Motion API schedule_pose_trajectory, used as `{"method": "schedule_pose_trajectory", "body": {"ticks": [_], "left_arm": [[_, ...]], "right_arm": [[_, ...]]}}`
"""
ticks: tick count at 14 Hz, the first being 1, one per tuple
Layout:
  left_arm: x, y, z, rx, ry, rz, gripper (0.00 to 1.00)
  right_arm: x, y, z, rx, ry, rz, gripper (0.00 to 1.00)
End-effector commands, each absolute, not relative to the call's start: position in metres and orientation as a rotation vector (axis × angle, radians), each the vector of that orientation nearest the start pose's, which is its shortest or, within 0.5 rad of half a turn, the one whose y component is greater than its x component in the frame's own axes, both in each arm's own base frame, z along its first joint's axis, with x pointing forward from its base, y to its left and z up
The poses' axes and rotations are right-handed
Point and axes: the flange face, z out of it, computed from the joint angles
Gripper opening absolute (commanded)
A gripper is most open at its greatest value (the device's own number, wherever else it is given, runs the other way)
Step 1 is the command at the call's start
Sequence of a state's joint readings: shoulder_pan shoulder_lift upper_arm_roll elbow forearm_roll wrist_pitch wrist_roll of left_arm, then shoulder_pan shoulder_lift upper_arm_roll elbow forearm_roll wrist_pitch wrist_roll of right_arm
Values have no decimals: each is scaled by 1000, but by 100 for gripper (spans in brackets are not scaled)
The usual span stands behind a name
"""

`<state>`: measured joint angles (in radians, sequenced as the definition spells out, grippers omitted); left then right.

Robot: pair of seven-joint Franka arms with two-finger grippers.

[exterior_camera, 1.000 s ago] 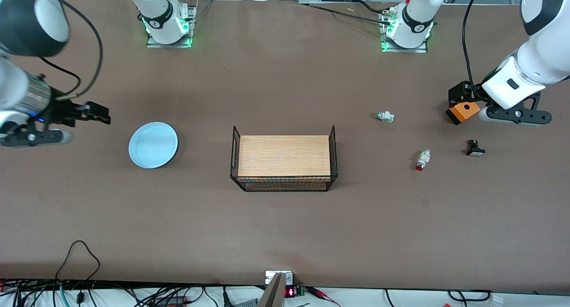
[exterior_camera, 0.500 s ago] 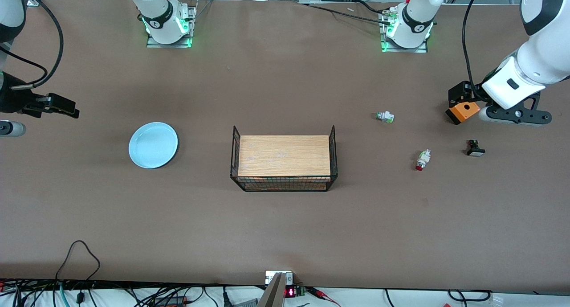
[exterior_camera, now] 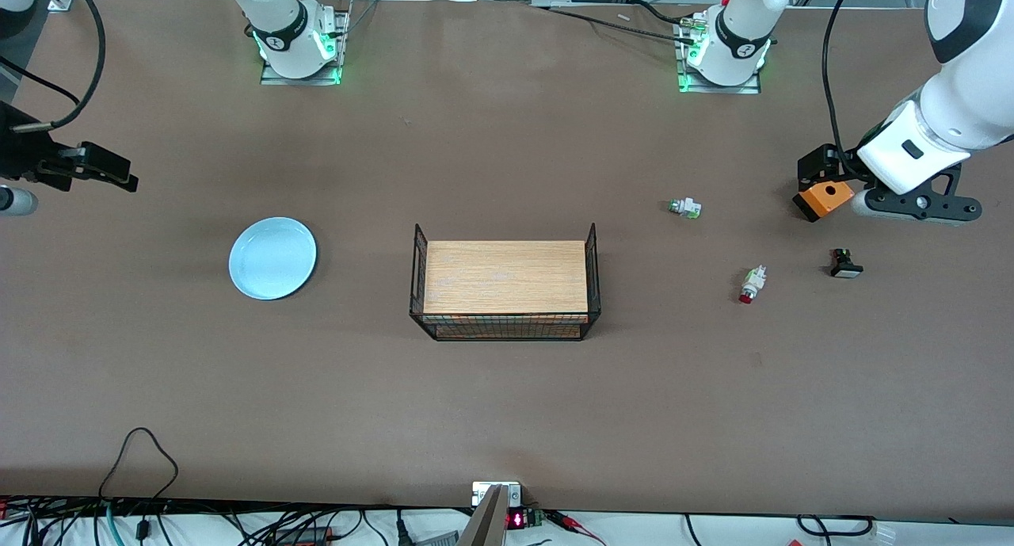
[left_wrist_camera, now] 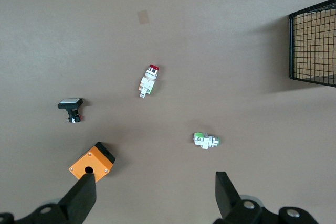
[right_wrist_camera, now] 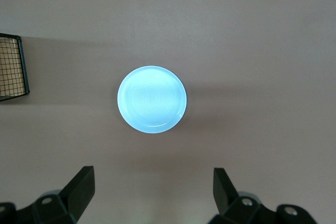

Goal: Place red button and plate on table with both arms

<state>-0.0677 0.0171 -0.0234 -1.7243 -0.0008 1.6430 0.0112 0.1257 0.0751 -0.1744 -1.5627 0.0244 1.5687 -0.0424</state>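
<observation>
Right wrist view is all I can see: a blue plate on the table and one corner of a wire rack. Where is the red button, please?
Observer: The red button lies on the table toward the left arm's end, apart from the rack.
Operator: Are other small parts near it?
Observer: Yes. A green-tipped button lies farther from the front camera, and a black button lies beside the red one, closer to the table's end.
Operator: And the left gripper?
Observer: The left gripper hangs open above the table, close to an orange box, holding nothing.
</observation>
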Motion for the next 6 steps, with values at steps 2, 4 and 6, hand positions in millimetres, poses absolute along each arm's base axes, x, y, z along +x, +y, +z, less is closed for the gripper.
{"method": "schedule_pose_trajectory", "body": {"ticks": [2,4,6], "left_arm": [[551,-52,557,-3136,151,155,100],[551,-53,557,-3136,153,155,100],[551,-53,557,-3137,151,155,100]], "right_arm": [[572,-19,592,-3134,8,85,100],[572,-18,592,-3135,1,85,100],[572,-19,592,-3137,1,85,100]]}}
